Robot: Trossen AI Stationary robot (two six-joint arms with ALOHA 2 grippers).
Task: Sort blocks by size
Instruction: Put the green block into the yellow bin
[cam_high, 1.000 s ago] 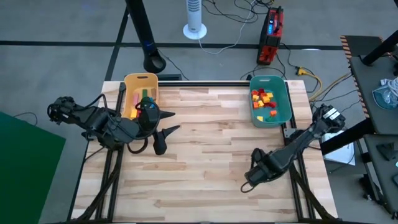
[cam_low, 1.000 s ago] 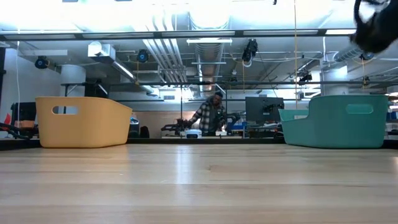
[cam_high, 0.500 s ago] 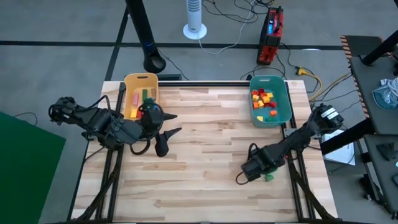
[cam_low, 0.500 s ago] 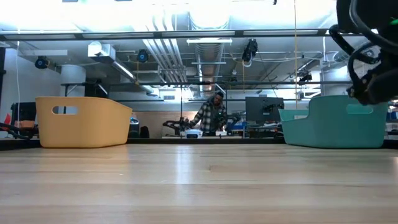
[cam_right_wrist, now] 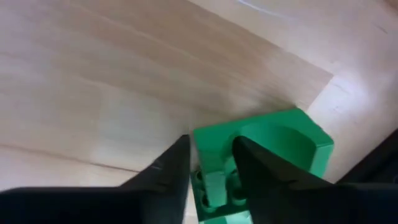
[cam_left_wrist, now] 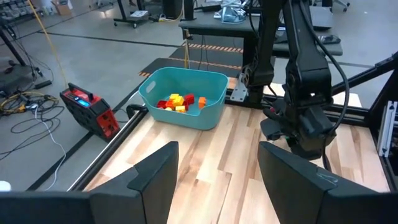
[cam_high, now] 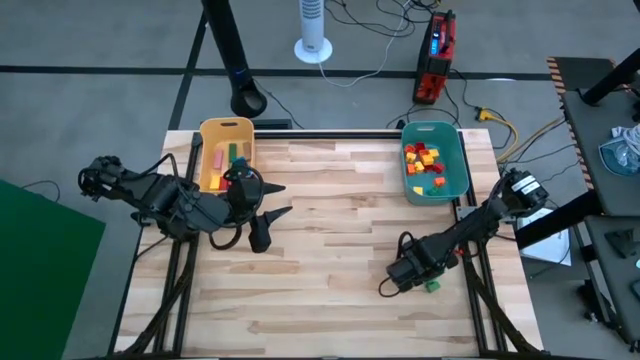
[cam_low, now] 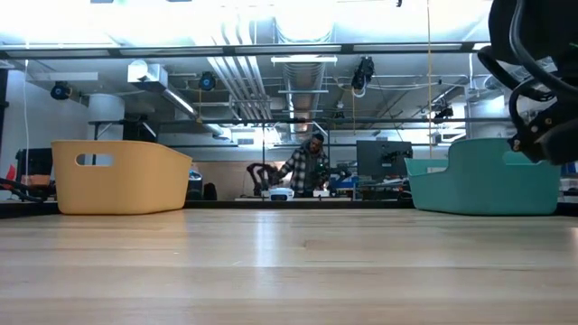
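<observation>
The table point(cam_high: 330, 230) is taken as the landmark. The right arm is stretched low from the table's right edge toward its right front part, with the wrist bent down. The right gripper point(cam_right_wrist: 211, 165) is held just above the wood, and its 2 fingers point(cam_right_wrist: 168, 168) are closed around a green block point(cam_right_wrist: 264, 155), which is gripped at its near end. In the high view another green block point(cam_high: 431, 286) is seen as a small spot beside the right gripper point(cam_high: 400, 278), close to the table's right edge.

The left arm is extended from the table's left edge and waits over the left part of the table. The left gripper point(cam_high: 270, 210) is spread wide and nothing is held between its fingers point(cam_left_wrist: 149, 180). It is pointed across the table toward the right side.

A yellow bin point(cam_high: 213, 130) is placed at the table's back left corner. A few blocks point(cam_high: 228, 153) are seen in it, pink and green ones. A teal bin point(cam_high: 455, 185) is placed at the table's back right corner, and many small blocks point(cam_high: 424, 160) in red, yellow and orange are lying inside it. The board between the 2 bins is bare wood.

In the low view a person point(cam_low: 307, 167) is seen far behind the table, in the room.
</observation>
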